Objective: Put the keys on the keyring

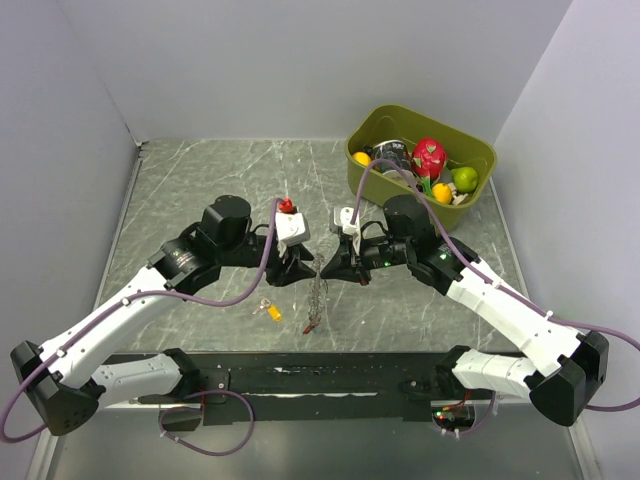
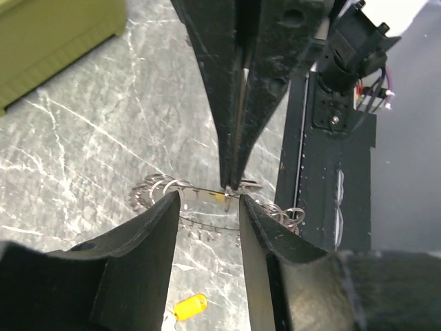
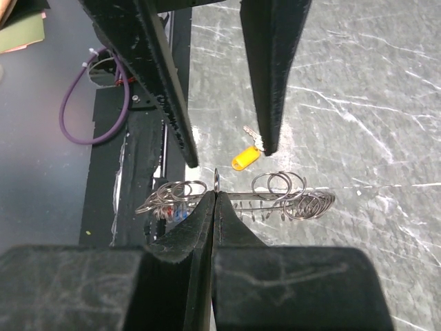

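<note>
Pinching the keyring (image 3: 306,205) in my closed right gripper (image 3: 215,198); my left gripper (image 2: 210,207), jaws part open and gripping nothing, flanks it; the yellow key (image 3: 244,158) lies on the table (image 1: 200,190) nearby.

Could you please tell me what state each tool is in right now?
The left tool is open, holding nothing.
The right tool is closed on the keyring.
</note>
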Action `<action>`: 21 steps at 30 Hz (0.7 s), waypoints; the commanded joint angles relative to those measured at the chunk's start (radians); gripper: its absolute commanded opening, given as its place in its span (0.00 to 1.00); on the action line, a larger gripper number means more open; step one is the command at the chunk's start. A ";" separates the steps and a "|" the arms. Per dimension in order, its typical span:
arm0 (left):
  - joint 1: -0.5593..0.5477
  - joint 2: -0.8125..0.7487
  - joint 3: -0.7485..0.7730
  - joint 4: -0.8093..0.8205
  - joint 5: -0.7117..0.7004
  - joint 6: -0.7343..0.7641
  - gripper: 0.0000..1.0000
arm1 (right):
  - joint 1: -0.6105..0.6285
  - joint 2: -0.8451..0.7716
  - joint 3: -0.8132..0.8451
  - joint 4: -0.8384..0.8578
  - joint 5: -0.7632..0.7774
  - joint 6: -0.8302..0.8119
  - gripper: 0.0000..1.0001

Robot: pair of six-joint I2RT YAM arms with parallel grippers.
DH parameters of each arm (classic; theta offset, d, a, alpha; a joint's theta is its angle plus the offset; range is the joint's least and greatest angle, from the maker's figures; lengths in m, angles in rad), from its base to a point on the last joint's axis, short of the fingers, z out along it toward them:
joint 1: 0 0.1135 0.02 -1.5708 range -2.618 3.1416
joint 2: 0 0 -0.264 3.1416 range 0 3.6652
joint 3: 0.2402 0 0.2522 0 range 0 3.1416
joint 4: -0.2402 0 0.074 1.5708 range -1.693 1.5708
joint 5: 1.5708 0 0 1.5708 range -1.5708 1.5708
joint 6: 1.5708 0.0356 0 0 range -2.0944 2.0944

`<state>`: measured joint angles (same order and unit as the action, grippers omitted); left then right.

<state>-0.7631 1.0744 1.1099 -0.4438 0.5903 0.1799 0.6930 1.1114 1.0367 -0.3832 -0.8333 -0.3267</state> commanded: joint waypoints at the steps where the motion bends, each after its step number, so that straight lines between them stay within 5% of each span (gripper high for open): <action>1: -0.002 -0.002 0.039 -0.012 0.066 0.027 0.46 | -0.004 -0.021 0.031 0.032 0.002 -0.011 0.00; 15: -0.002 0.079 0.064 -0.035 0.075 0.009 0.35 | -0.004 -0.030 0.019 0.050 0.000 -0.006 0.00; 21: -0.002 0.084 0.070 -0.035 0.071 0.013 0.03 | -0.006 -0.033 0.016 0.050 0.002 -0.008 0.00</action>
<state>-0.7631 1.1595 1.1286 -0.4843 0.6598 0.1814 0.6930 1.1110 1.0363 -0.3824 -0.8181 -0.3313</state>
